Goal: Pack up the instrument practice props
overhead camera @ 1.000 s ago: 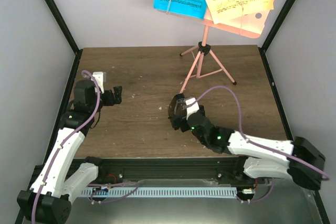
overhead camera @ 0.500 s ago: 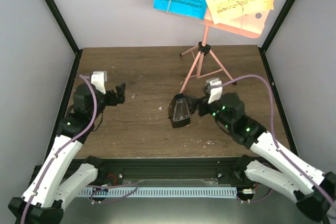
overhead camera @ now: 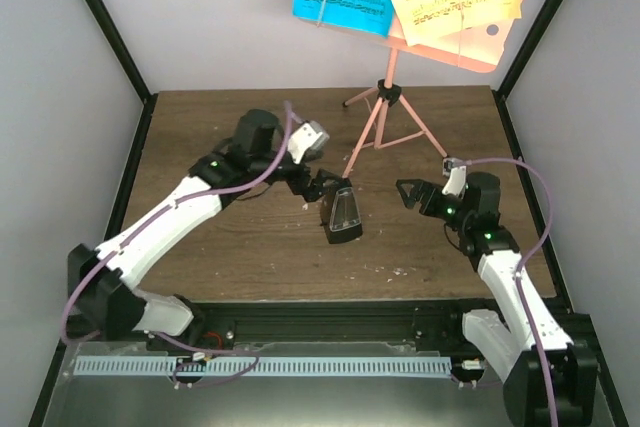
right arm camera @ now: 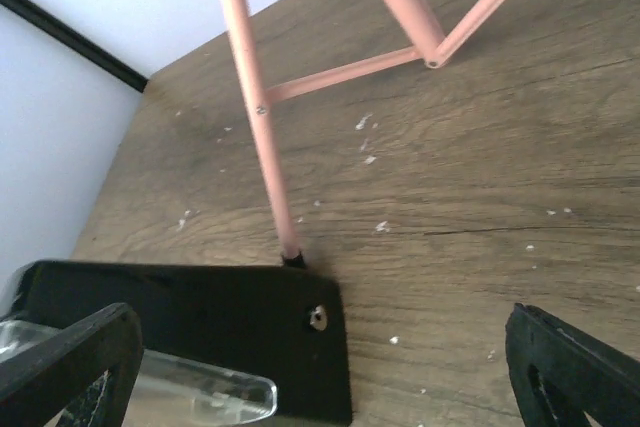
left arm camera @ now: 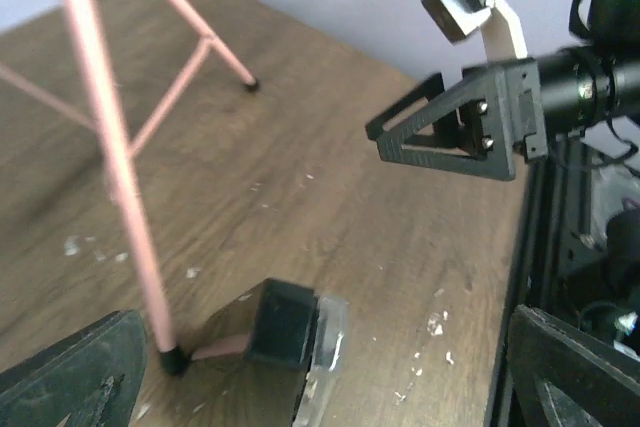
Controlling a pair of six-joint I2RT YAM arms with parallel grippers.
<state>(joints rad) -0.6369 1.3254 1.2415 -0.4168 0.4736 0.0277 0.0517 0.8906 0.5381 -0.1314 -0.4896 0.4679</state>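
Metronome [overhead camera: 343, 217] stands on the desk [overhead camera: 470, 137] just beside the left tool [overhead camera: 318, 188], wide and empty; right tool [overhead camera: 410, 192], also wide, faces it. Next move, likely: straddle and grip it.

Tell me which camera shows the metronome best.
Top external. It shows the whole metronome, beside the stand's front foot. The left wrist view catches only its upper part, cut off at the bottom edge. The right wrist view shows one black face and the clear cover, cropped at the corner.
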